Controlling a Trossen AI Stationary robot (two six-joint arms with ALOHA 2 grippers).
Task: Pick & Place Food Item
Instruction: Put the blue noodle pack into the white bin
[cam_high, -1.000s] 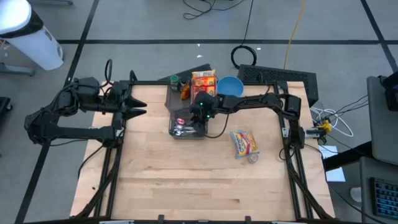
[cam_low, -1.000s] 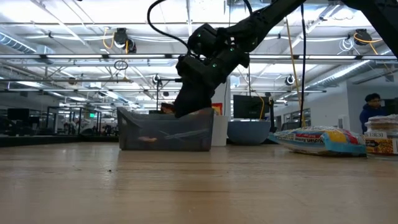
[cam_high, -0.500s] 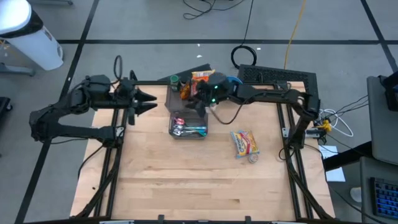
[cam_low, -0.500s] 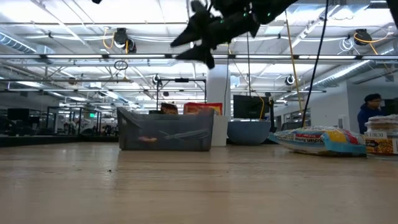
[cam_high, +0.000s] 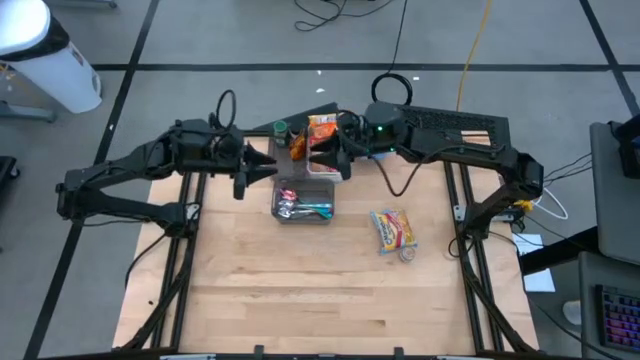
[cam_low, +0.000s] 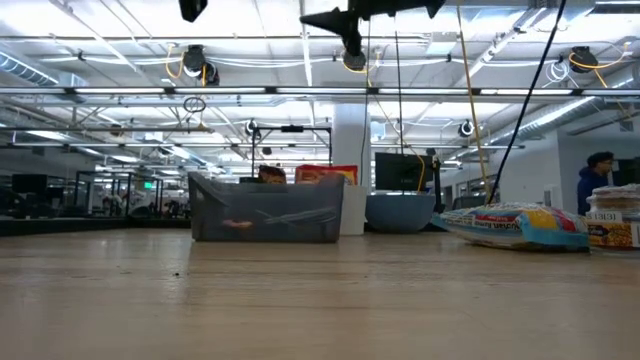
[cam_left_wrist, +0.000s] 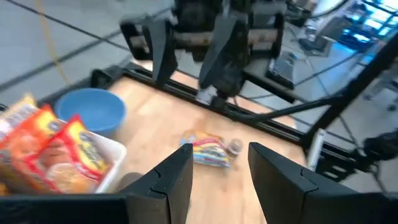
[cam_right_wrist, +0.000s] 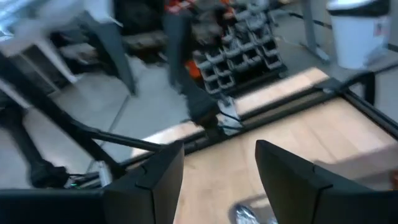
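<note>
My right gripper (cam_high: 322, 160) hangs high above the far edge of the table (cam_high: 300, 290), its two fingers (cam_right_wrist: 158, 180) parted with nothing between them; the wrist view shows tabletop and some silver cutlery through the gap. My left gripper (cam_high: 262, 168) faces it from the other side, fingers (cam_left_wrist: 168, 180) likewise apart and empty, both of them raised well clear of the containers, which I judge keeps the arms out of the way of the load below. Directly beneath and between the two grippers sits the clear bin (cam_high: 302, 203), holding metal cutlery with red and teal handles. Behind the bin stands a white tray (cam_high: 318, 160) with orange snack packets (cam_left_wrist: 50, 146) upright in it, and just beside that a blue bowl (cam_left_wrist: 90, 109), which is empty. A further snack bag (cam_high: 392, 230) lies flat on the table, well apart from the bin on my right side, with a small round object (cam_high: 408, 255) touching or just beside its near end; both remain available for a later pick.
</note>
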